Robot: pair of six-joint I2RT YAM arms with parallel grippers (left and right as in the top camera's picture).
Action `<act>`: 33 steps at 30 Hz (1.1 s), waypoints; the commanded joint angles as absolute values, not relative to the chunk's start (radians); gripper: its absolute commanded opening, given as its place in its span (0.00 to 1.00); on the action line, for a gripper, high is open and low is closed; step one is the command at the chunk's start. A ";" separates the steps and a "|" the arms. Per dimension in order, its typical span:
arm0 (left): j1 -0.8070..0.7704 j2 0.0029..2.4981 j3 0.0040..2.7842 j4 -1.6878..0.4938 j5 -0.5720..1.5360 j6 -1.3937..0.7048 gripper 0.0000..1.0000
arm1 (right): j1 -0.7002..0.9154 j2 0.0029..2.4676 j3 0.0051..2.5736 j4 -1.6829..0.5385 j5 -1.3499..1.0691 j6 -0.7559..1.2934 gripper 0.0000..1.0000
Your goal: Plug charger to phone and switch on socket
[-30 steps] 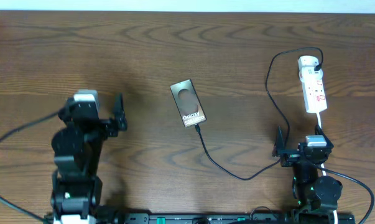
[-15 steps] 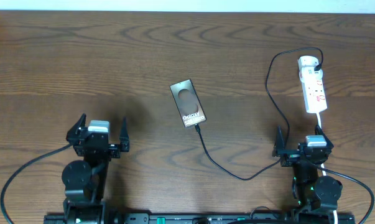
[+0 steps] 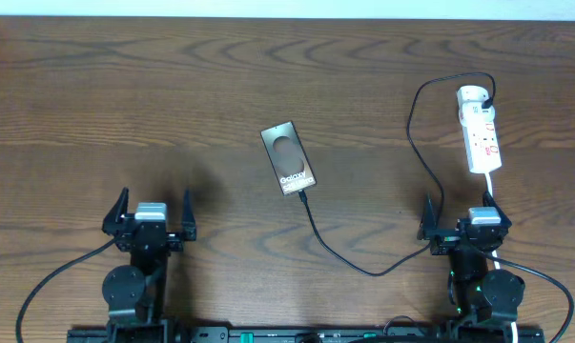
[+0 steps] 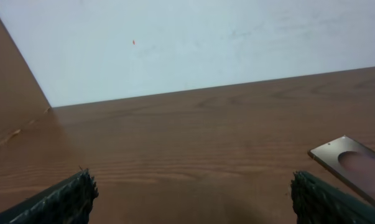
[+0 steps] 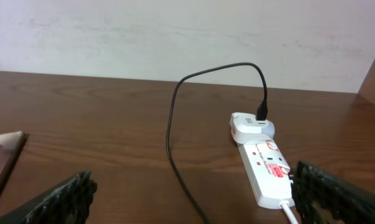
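Brown wood-grain surface [image 3: 173,86], smooth and matte. At its middle, flat dark rectangular phone [image 3: 289,159] with round mark and white lettering. Thin black charger [image 3: 409,129] in loose curves from the phone's near edge to a white adapter [image 3: 471,95] on the glossy white socket [image 3: 482,138], close to the right edge. Left gripper [image 3: 152,210] and right gripper [image 3: 459,221] by the near edge, both spread wide, empty, touching nothing.
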State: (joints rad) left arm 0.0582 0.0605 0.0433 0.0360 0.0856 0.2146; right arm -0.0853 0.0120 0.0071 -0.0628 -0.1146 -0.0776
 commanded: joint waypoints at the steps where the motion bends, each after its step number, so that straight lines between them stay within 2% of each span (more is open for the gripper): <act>1: 0.069 0.026 0.009 0.043 0.059 0.224 0.97 | -0.078 0.005 0.006 -0.067 -0.107 -0.087 0.99; 9: 0.071 0.001 0.004 -0.070 0.059 0.223 0.98 | -0.078 0.005 0.006 -0.067 -0.107 -0.087 0.99; 33: 0.071 0.005 0.004 -0.067 0.059 0.224 0.97 | -0.078 0.005 0.006 -0.067 -0.107 -0.087 0.99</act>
State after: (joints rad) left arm 0.0650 0.0109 0.0128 -0.0200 0.0608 0.2142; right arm -0.0853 0.0120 0.0071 -0.0628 -0.1146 -0.0776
